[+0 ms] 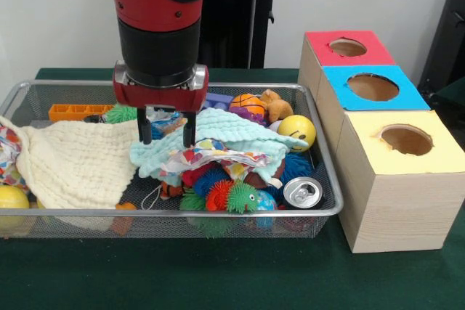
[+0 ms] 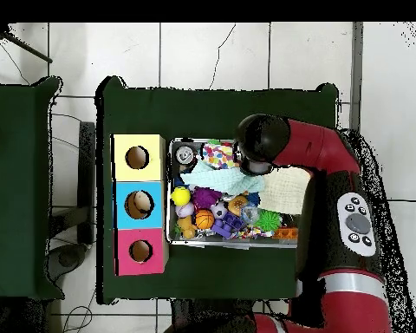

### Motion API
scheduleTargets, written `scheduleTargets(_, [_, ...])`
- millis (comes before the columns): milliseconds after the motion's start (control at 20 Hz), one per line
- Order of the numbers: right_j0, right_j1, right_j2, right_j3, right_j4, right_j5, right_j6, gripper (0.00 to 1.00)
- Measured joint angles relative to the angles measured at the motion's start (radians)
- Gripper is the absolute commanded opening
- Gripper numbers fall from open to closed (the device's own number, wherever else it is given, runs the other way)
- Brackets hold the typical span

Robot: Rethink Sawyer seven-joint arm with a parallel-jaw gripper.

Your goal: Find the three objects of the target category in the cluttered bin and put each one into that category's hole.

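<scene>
Bin [image 1: 305, 212] of wire mesh is sitting on the left of the green worktop [image 1: 218, 274], with the three boxes standing just beside it on the right: yellow [image 1: 407, 179] nearest, blue [image 1: 372, 92] behind it, red [image 1: 349, 52] farthest. Which category is wanted cannot be told, so the targets are not being picked out here; the toys are lying heaped in the bin's middle and right, partly buried.

Arm [image 1: 156, 5] is reaching down over the bin's middle, and the end effector [image 1: 166, 133] is hanging open, its two fingers set just above the mint cloth [image 1: 225, 130] and holding nothing.

Likely trouble, as I judge it: the fingers closing on cloth rather than a toy, since the mint cloth and the cream cloth [image 1: 80, 161] are covering much of the heap. Lifting either could be dragging the patterned fabric [image 1: 211, 157] and spiky toys [image 1: 229, 197] along, spilling them over the low rim. The can [image 1: 302, 192] and yellow ball [image 1: 296, 131] are looking ready to roll if nudged.

Behind the worktop a pale wall is showing; from overhead, white floor tiles are surrounding it.
</scene>
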Motion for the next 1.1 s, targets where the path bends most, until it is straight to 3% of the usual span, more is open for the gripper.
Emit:
scheduleTargets(500, [0.018, -0.081, -0.058, 0.088, 0.040, -0.006, 0.001, 1.00])
scheduleTargets(1100, [0.134, -0.103, -0.107, 0.150, 0.124, -0.115, 0.011, 1.00])
